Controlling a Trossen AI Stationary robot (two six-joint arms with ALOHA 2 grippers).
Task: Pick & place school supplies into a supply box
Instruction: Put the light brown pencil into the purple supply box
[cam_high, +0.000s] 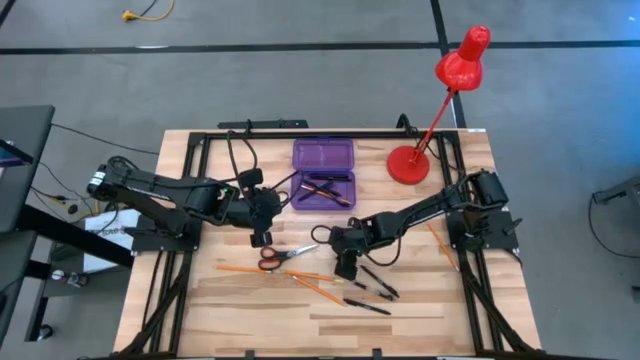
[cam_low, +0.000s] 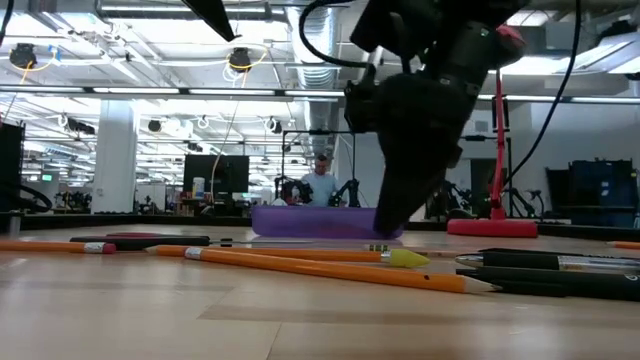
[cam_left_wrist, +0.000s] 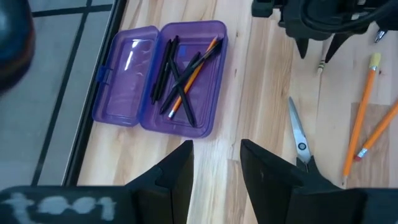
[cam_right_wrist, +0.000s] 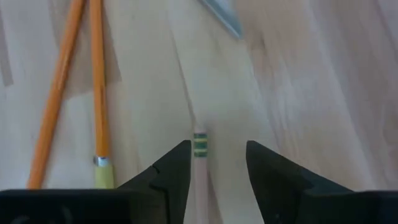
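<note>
Translucent purple plastic forms the supply box (cam_high: 323, 174), which lies open at the far middle of the wooden table (cam_high: 250, 315), just beside the round base of the red desk lamp (cam_high: 408, 164). In the left wrist view the box (cam_left_wrist: 163, 78) shows its contents clearly: several black pens (cam_left_wrist: 165, 68) crossed with one orange pencil (cam_left_wrist: 194, 78) in the deeper half, while the lid half holds nothing. The high view shows only a dark and orange tangle there.

Loose supplies remain on the near half of the table: red-handled scissors (cam_high: 283, 256), orange pencils (cam_high: 270, 271) and black pens (cam_high: 372, 287). One more orange pencil (cam_high: 441, 244) lies near the right arm's base.

The left gripper (cam_high: 261, 234) hovers between the box and the scissors, its fingers (cam_left_wrist: 177, 174) parted with bare wood between them, holding nothing. The right gripper (cam_high: 346, 268) points down at the table among the pencils and pens; its fingers (cam_right_wrist: 175, 167) stand apart on either side of a pale pencil end with a green-banded ferrule (cam_right_wrist: 199, 144), not clamped on it.

Only the low view shows the room behind, with a person (cam_low: 321, 183) well beyond the table, and the right gripper (cam_low: 392, 222) reaching down in front of the box (cam_low: 315, 221). The right wrist view shows the ferrule's green bands. No lettering can be read on any of the supplies.
</note>
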